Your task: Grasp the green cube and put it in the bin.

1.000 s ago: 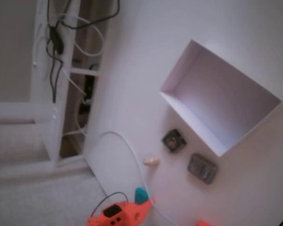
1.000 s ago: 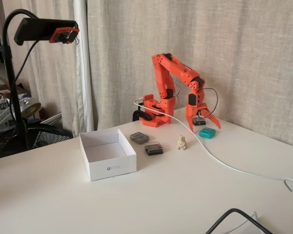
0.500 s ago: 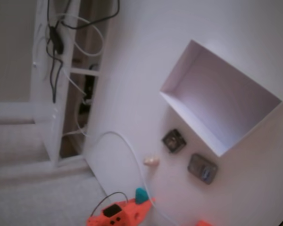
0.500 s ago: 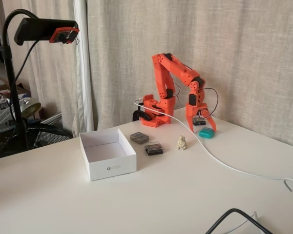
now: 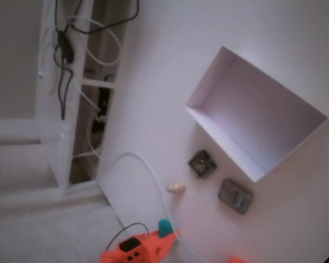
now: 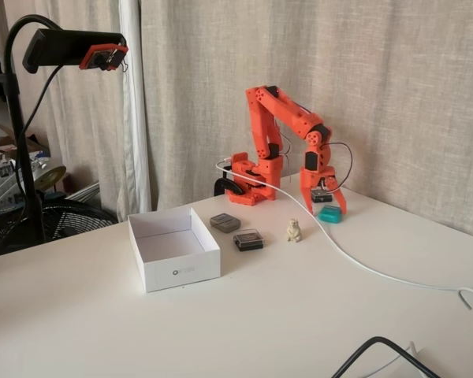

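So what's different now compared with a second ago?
The gripper has narrowed its fingers around the green cube, which sits a little nearer the arm in the side fixed view; a firm grasp can't be confirmed. The cube remains on the table. The bin, both dark square items, the small figurine and the white cable are unmoved.

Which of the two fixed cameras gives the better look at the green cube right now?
The fixed view from the table's side: the green cube sits in full sight between the gripper fingers. The other fixed view shows only a teal sliver beside the orange arm at the bottom edge.
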